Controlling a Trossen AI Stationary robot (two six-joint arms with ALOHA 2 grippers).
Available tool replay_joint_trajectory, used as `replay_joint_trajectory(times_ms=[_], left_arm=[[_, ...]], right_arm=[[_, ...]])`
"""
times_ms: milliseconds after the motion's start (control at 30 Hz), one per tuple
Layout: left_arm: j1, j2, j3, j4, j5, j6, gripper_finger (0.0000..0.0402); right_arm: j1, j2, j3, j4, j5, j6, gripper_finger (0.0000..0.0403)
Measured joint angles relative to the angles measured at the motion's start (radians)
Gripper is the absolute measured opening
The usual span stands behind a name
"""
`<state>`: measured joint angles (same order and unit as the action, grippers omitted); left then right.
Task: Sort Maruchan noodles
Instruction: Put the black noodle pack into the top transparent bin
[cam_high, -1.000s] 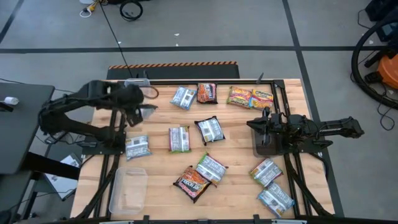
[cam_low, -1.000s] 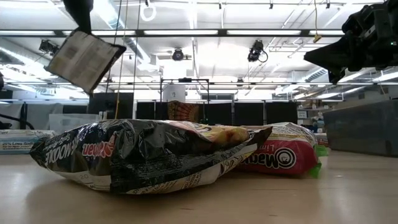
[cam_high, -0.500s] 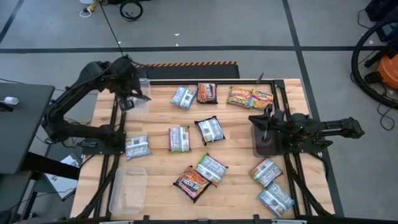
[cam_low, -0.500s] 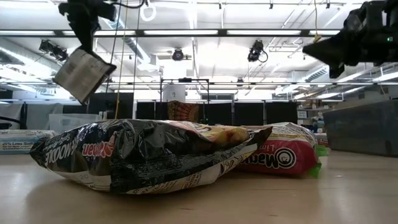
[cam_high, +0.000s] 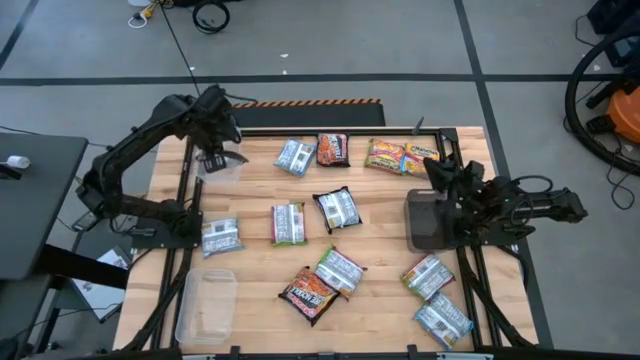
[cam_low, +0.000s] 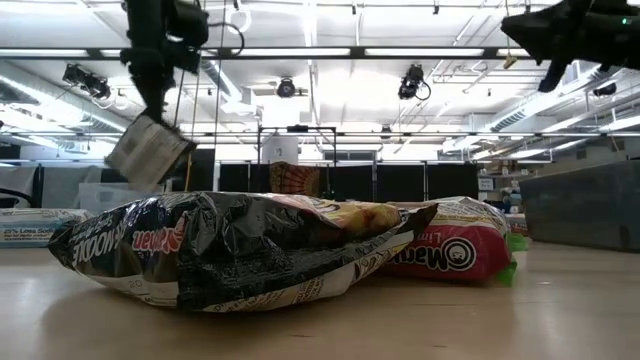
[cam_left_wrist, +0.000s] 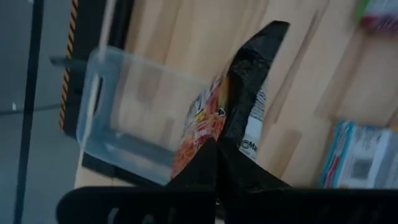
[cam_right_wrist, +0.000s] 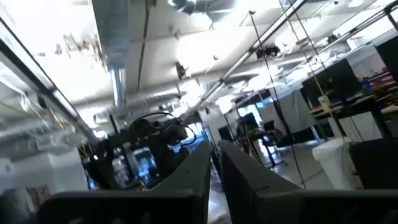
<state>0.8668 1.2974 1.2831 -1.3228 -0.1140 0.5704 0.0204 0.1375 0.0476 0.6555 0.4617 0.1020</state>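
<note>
Packet (cam_left_wrist: 205, 121) farther back, in left end effector (cam_left_wrist: 219, 144)

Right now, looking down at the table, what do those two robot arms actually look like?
Both are dark, nearly black, built from slim jointed segments with chunkier housings at the joints. The left gripper and the right gripper each end in two narrow, tapering black fingers. Thin black cables loop along the right arm. No markings or labels can be made out on either arm.

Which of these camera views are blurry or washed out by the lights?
Left wrist view: soft throughout, the held yellow-red noodle packet and clear plastic bin smeared. Right wrist view: blurred, ceiling lights blown out white. Low view: crumpled dark brown-orange noodle packet sharp, bright ceiling strips behind. High view: evenly lit, clear.
</note>
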Motion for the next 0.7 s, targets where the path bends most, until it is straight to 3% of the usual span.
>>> replay_joint_trajectory(times_ms=[133, 267, 567, 700], left_arm=[[0.008, -0.022, -0.092, 0.063, -0.009, 0.010, 0.0002], [0.003, -0.027, -0.153, 0.143, 0.047, 0.012, 0.0002], [0.030, -0.063, -0.162, 0.134, 0.077, -0.045, 0.0001], [0.061, -0.068, -0.164, 0.113, 0.132, -0.066, 0.0001]], right_arm=[[0.000, 0.110, 0.092, -0.104, -0.001, 0.018, 0.0040], [0.000, 0.292, 0.226, -0.112, -0.004, 0.011, 0.0030], [-0.053, 0.769, 0.599, -0.320, -0.003, 0.001, 0.0016], [-0.128, 0.986, 0.776, -0.507, -0.004, 0.035, 0.0024]])
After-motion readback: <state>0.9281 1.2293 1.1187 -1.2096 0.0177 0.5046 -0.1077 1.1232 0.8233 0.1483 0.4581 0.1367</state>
